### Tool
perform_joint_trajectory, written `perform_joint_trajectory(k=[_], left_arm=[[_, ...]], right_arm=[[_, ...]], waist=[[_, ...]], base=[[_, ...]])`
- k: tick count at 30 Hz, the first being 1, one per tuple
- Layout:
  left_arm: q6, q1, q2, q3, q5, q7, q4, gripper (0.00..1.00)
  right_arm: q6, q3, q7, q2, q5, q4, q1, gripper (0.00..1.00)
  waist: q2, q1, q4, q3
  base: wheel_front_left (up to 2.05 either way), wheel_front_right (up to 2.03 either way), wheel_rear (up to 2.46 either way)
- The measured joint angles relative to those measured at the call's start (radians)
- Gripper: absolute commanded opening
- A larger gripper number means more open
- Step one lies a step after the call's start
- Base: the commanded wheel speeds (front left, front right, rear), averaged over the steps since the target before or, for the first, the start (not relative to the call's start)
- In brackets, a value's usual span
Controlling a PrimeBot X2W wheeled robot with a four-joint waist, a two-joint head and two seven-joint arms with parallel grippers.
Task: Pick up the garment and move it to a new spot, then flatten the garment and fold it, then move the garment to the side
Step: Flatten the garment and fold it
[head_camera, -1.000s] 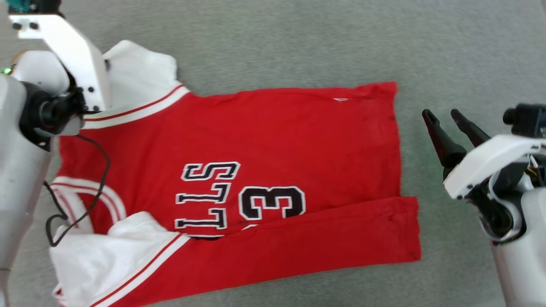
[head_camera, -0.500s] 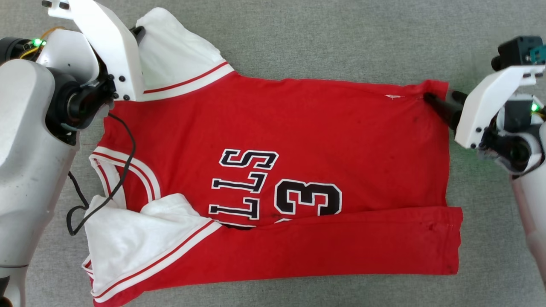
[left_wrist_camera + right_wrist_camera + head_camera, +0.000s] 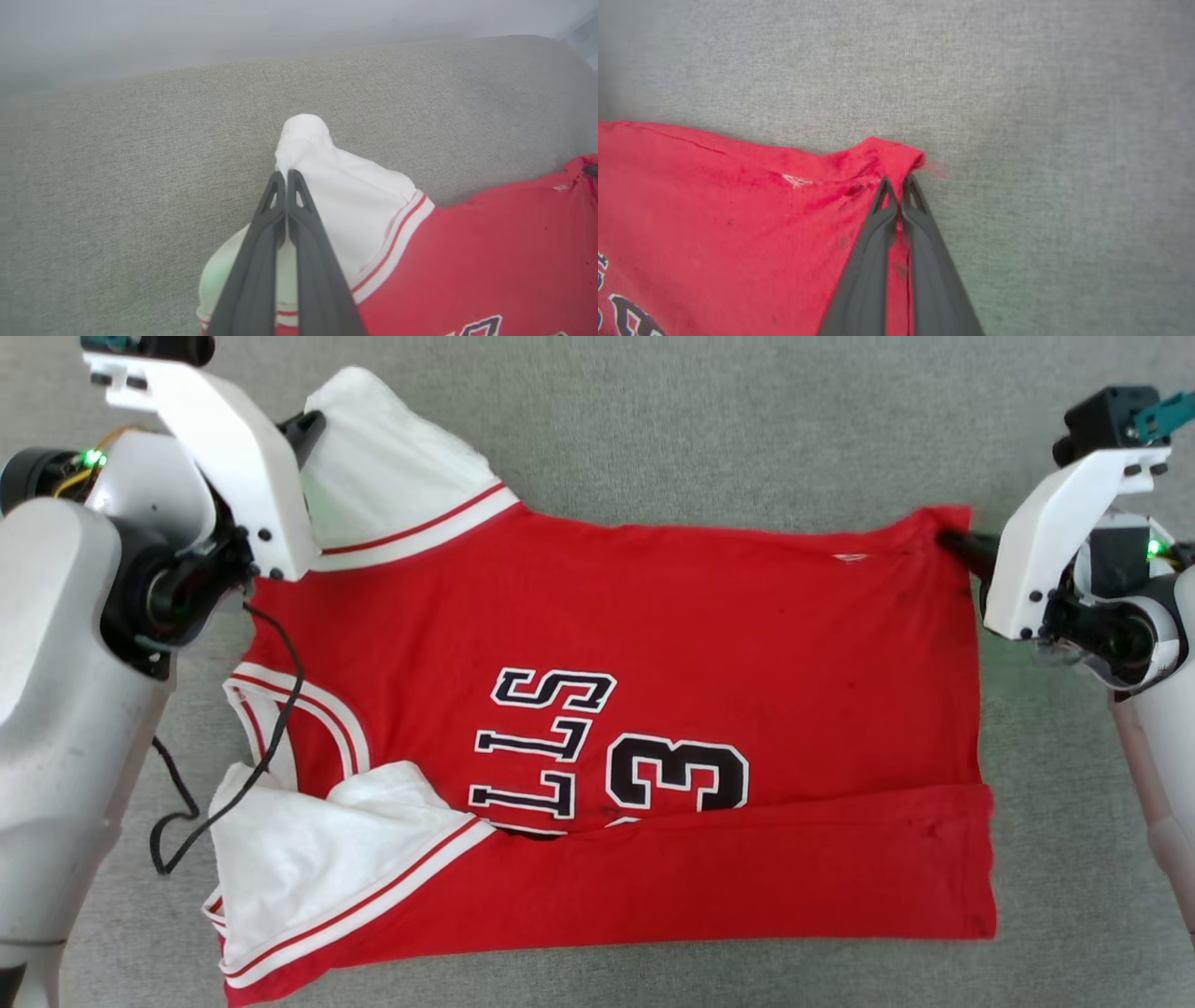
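Observation:
The garment, a red T-shirt with white sleeves and black-and-white lettering, lies spread across the grey surface, its near long edge folded up over the print. My left gripper is shut on the far white sleeve, pinching its tip. My right gripper is shut on the garment's far right hem corner, which is bunched and lifted a little. In the head view the left gripper sits at the upper left and the right gripper at the upper right.
Grey woven fabric surface lies all around the garment, with bare room beyond it and to the right. A black cable from my left arm hangs over the collar area. The near white sleeve lies crumpled at the lower left.
A second ago my right gripper was open, clear of the garment; it has since reached the far right corner and shut on it. That corner now rises slightly. The camera has shifted.

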Motion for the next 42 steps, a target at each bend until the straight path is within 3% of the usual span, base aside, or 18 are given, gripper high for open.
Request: perform_joint_trajectory(k=[9, 13, 14, 22, 23, 24, 25, 32, 42], left_arm=[[0.014, 0.174, 0.024, 0.069, -0.068, -0.104, -0.06, 0.0], [0.033, 0.319, 0.031, 0.093, -0.103, -0.155, -0.106, 0.0], [0.049, 0.441, 0.021, 0.106, -0.137, -0.193, -0.135, 0.0], [0.074, 0.736, -0.021, 0.119, -0.224, -0.257, -0.134, 0.0], [0.073, 0.76, -0.03, 0.116, -0.235, -0.257, -0.125, 0.13], [0.068, 0.782, -0.04, 0.107, -0.246, -0.254, -0.12, 0.48], [0.065, 0.799, -0.057, 0.106, -0.256, -0.262, -0.112, 1.0], [0.058, 0.816, -0.118, 0.111, -0.212, -0.412, -0.065, 1.0], [0.132, 0.792, -0.126, 0.115, -0.038, -0.642, -0.145, 1.0]], right_arm=[[0.0, 0.0, -0.081, -0.045, 0.026, -0.146, 0.127, 0.0], [0.0, -0.01, -0.11, -0.05, 0.027, -0.201, 0.239, 0.0], [0.0, -0.021, -0.131, -0.053, 0.032, -0.236, 0.336, 0.0], [0.0, -0.049, -0.179, -0.032, 0.035, -0.271, 0.554, 0.0], [0.0, -0.052, -0.184, -0.028, 0.034, -0.267, 0.573, 0.3], [0.0, -0.053, -0.184, -0.026, 0.034, -0.263, 0.592, 0.66], [0.0, -0.056, -0.193, -0.02, 0.034, -0.258, 0.611, 1.0], [0.0, -0.057, -0.249, 0.0, 0.032, -0.283, 0.696, 1.0], [0.0, -0.106, -0.208, -0.032, -0.009, -0.44, 0.703, 1.0]], waist=[[0.0, 0.0, 0.01, -0.104], [0.0, -0.0001, 0.016, -0.16], [0.0, -0.0001, 0.025, -0.199], [0.0, -0.0002, 0.039, -0.266], [0.0, -0.0002, 0.039, -0.271], [0.0, -0.0001, 0.038, -0.276], [0.0, -0.0001, 0.039, -0.279], [0.0, -0.0002, 0.031, -0.298], [0.0, -0.0002, 0.004, -0.355]], base=[[0.0, 0.0, 0.0], [0.0, 0.0, 0.0], [0.0, 0.0, 0.0], [0.0, 0.0, 0.0], [0.0, 0.0, 0.0], [0.0, 0.0, 0.0], [0.0, 0.0, 0.0], [0.0, 0.0, 0.0], [0.0, 0.0, 0.0]])
